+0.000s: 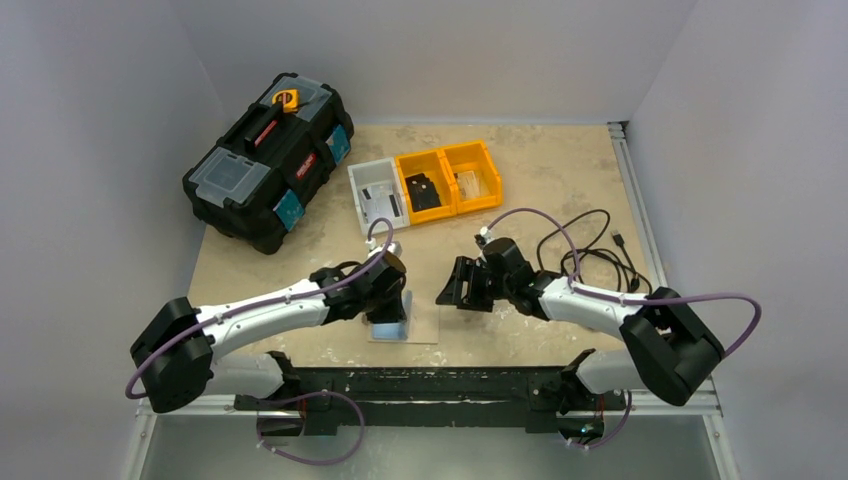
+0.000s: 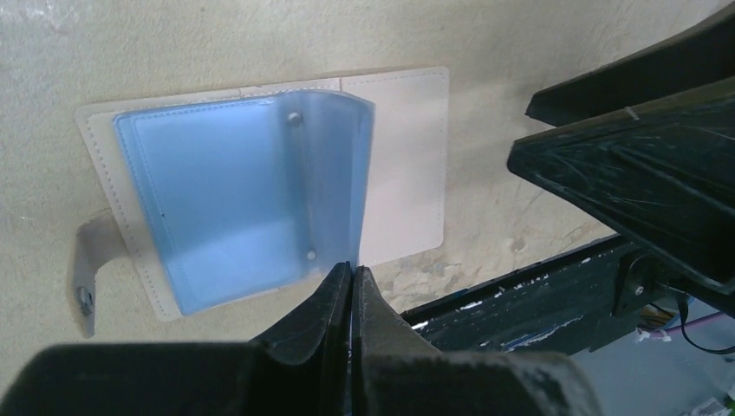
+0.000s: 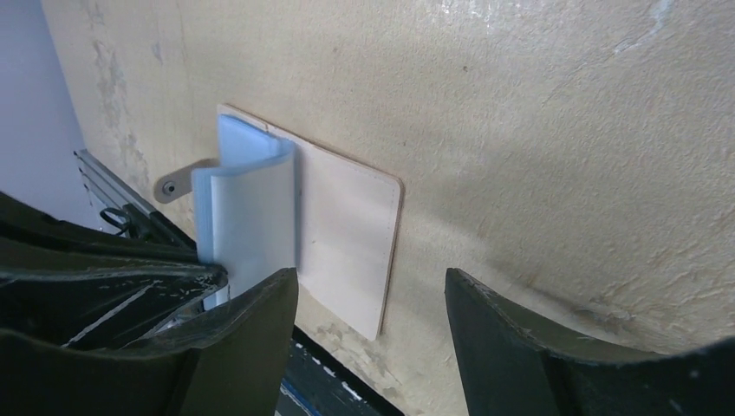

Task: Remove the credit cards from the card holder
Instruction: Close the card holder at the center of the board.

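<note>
By the middle of the table's (image 1: 560, 180) near edge the card holder (image 2: 403, 156) lies open, the left tool (image 2: 351, 270) clamped on its blue leaf (image 2: 334, 165), likely baring pockets for the right tool (image 3: 373, 299), spread wide alongside.

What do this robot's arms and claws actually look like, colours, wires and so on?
The left arm and right arm each have slim white links between bulky black joints, with a purple cable looping alongside. The left gripper and right gripper are black, with two tapered fingers scuffed by pale scratches.
</note>
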Controlling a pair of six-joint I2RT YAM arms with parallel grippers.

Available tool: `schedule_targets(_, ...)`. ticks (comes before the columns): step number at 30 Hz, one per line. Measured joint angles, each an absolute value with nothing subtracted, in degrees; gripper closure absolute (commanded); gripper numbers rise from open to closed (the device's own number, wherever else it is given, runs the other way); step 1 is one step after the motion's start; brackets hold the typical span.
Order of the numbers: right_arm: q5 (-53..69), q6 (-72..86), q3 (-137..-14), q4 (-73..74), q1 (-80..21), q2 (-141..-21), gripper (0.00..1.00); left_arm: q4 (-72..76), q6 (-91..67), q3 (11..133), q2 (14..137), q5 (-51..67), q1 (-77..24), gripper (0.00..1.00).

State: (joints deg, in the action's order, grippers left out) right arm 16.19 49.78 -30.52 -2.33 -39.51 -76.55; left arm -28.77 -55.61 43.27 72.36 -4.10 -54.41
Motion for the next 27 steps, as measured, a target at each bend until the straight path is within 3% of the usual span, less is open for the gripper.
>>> schedule_targets(17, 19.6, 54.2, -25.8, -13.5, -40.9, -80.4, 0.38, -21.5, -60.6, 38.7, 66.9, 3.7, -51.3, 1.00)
schedule_targets(20, 20.4, 55.1, -25.3, -15.5, -41.2, -81.3, 0.49, -21.1, -60.8, 38.7, 65.7, 4.1, -51.0, 1.00)
schedule_targets(27, 20.6, 57.0, -24.6, -17.0, -41.3, -82.0, 0.95, -21.0, -60.9, 38.3, 65.4, 4.3, -50.6, 1.00)
